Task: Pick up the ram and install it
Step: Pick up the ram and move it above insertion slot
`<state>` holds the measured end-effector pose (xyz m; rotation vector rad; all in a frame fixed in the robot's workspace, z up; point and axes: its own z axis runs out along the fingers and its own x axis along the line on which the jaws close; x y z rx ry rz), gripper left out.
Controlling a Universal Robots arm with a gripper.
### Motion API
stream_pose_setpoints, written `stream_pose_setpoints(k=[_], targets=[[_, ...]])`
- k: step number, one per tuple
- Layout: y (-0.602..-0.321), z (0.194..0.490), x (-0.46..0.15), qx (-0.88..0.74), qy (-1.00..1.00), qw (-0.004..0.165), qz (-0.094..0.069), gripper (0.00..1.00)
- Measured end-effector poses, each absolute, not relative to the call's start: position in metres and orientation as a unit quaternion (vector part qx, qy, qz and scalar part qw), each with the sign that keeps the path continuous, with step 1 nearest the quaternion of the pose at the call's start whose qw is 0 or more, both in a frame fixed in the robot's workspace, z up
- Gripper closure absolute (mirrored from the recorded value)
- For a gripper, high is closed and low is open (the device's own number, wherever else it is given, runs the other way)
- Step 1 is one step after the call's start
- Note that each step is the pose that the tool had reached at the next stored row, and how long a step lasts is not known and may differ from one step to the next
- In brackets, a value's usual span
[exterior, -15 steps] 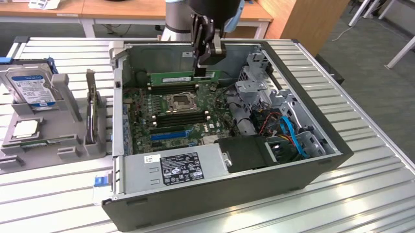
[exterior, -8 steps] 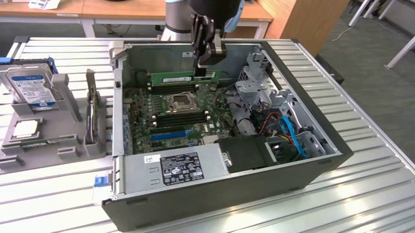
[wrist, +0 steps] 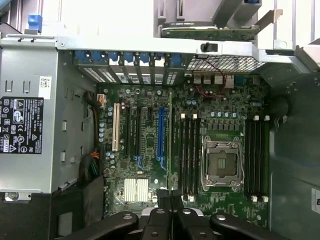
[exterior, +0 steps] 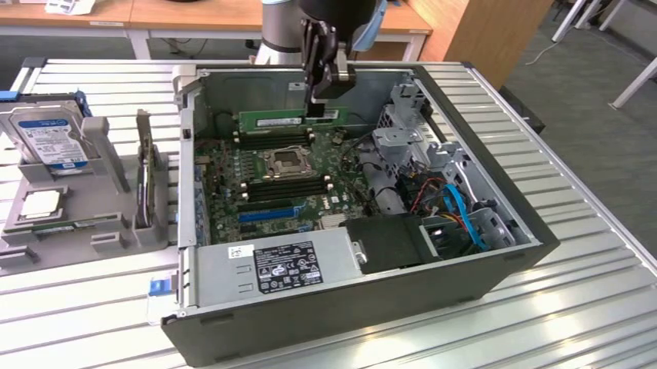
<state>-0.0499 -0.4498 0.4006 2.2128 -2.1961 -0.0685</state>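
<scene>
- Claw (exterior: 325, 109) clamped on ram (exterior: 272, 120), held above mobo (exterior: 277, 181) slots inside the case (exterior: 411, 265).
- Ram prob. light, stiff, thin PCB w/ fragile chips: best gripped by the board edges, not the contacts.

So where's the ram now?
In the exterior view, the ram is pinched by the fingers inside the open computer case, between the processor socket and the case's far wall.

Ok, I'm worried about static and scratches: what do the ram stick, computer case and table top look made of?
The ram stick: green circuit board, likely fibreglass laminate, matte, with a white label. The computer case: sheet metal, bare grey inside, dark painted outside; folded edges suggest steel. The table top: ribbed metal slats, probably aluminium, with a dull silvery sheen.
</scene>
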Motion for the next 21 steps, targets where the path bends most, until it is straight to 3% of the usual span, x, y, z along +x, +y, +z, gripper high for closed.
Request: stream_pose_setpoints(k=[21], targets=[[-0.418,0.399,-0.05,0.71,-0.704,0.012,-0.022,0.88]])
